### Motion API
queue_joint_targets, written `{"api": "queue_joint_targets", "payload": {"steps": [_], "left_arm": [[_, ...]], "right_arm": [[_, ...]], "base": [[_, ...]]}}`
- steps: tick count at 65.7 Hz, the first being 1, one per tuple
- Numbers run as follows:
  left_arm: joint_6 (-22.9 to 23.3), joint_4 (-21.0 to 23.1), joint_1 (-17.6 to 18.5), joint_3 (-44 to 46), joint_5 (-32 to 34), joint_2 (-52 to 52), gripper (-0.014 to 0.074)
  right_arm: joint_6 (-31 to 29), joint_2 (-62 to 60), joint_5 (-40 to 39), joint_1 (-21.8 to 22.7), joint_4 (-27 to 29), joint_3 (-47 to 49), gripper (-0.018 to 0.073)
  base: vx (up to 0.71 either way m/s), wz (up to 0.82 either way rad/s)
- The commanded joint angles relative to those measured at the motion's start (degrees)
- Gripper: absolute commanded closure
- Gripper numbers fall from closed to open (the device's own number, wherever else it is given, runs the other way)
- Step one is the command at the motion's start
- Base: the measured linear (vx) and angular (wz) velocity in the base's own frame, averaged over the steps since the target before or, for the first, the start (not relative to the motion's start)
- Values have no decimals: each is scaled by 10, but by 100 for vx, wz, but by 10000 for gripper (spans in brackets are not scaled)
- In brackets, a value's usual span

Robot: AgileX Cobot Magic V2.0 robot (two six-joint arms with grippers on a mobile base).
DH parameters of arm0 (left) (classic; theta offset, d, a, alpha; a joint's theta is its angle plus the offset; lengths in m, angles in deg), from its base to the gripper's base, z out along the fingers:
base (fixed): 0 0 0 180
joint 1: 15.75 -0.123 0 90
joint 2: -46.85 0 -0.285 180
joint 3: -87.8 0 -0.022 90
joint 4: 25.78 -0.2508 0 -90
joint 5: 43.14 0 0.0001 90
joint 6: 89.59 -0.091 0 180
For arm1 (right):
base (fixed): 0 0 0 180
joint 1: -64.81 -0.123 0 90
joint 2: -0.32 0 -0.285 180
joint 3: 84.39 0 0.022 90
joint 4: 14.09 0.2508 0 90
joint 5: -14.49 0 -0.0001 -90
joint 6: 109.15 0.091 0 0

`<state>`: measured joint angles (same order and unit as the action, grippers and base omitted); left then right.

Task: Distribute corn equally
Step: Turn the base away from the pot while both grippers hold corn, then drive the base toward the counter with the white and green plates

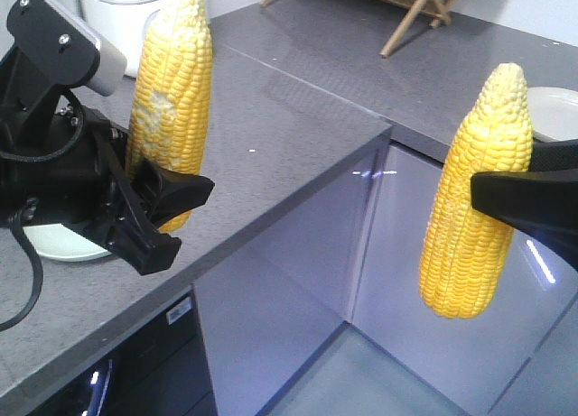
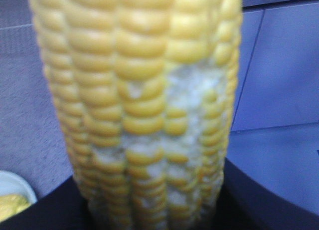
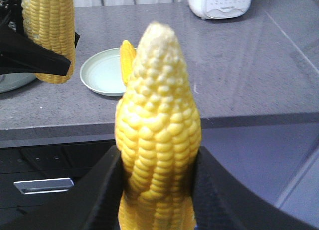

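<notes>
Jaws of left gripper (image 1: pixel 167 213) clamped on lower end of whitish-patched cob (image 1: pixel 172 91), held upright, tip up, over counter (image 1: pixel 298 136). Jaws of right gripper (image 3: pixel 158 190) clamped on second cob (image 1: pixel 470 254), also upright, out past counter edge. On grey counter, pale green plate (image 3: pixel 99 73) with another cob (image 3: pixel 127 55), mostly hidden. At far right, white plate (image 1: pixel 555 109). At back, white appliance (image 3: pixel 219 3).
</notes>
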<state>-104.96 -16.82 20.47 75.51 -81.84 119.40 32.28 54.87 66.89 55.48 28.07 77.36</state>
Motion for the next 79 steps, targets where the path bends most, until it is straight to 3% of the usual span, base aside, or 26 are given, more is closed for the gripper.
{"api": "queue_joint_targets", "payload": {"steps": [1,79], "left_arm": [[2,9,-1,13,37,-12,324],[2,9,-1,13,37,-12,324]], "right_arm": [[-5,-2,-30,3,21,14,364],[-5,-2,-30,3,21,14,364]], "base": [[-3,-36],[-2,-33]]}}
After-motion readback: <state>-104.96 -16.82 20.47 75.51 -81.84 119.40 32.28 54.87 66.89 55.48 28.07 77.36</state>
